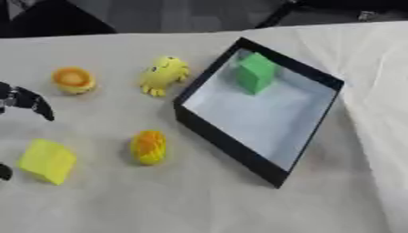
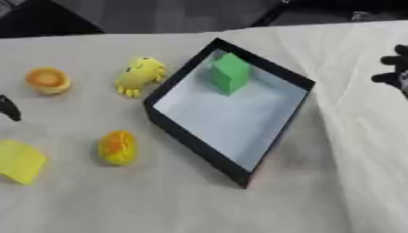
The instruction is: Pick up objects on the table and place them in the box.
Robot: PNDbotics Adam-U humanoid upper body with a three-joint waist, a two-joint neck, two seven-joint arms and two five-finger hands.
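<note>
A black-walled box (image 1: 231, 145) with a pale floor sits right of centre, and a green block (image 1: 256, 73) lies inside near its far corner. Left of the box rest a yellow toy animal (image 1: 163, 75), a yellow-orange round cup-like piece (image 1: 73, 80), a yellow-orange egg-shaped object (image 1: 149, 146) and a yellow block (image 1: 47, 160). My left hand (image 1: 28, 102) hangs at the left edge above the yellow block, fingers curled, holding nothing. My right hand (image 2: 395, 70) shows only as dark fingers at the right edge, away from the box.
A pale cloth (image 1: 191, 200) covers the table, with folds running down the right side. The table's far edge meets a dark floor at the top.
</note>
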